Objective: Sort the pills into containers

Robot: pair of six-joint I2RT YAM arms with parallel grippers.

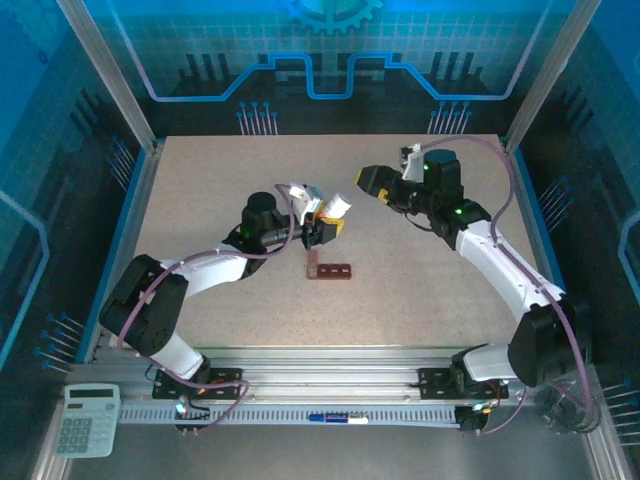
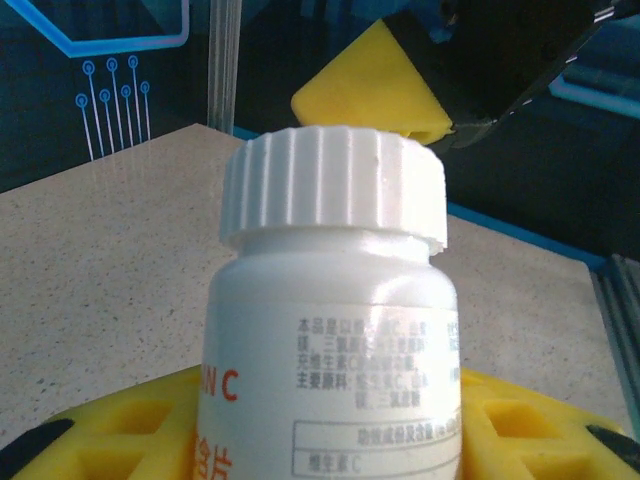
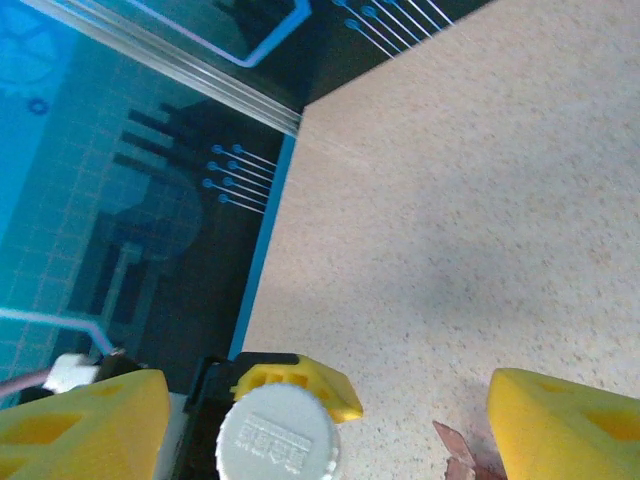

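My left gripper [image 1: 322,226] is shut on a small white bottle [image 1: 336,209] with a ribbed cap and holds it above the table's middle. In the left wrist view the bottle [image 2: 335,300] stands upright between my yellow fingers [image 2: 110,430]. My right gripper [image 1: 368,180] hangs open just right of the cap, apart from it. Seen from the right wrist, the cap [image 3: 278,437] lies below and between the wide-set fingers [image 3: 85,425]. The containers [image 1: 328,270], a dark reddish-brown strip, lie on the table in front of the bottle; the whole strip shows. The pills are out of view.
The speckled beige table [image 1: 200,190] has a blue raised border and aluminium frame posts at its corners. A calculator [image 1: 86,420] lies outside the near-left edge. Open tabletop stretches on every side of the strip.
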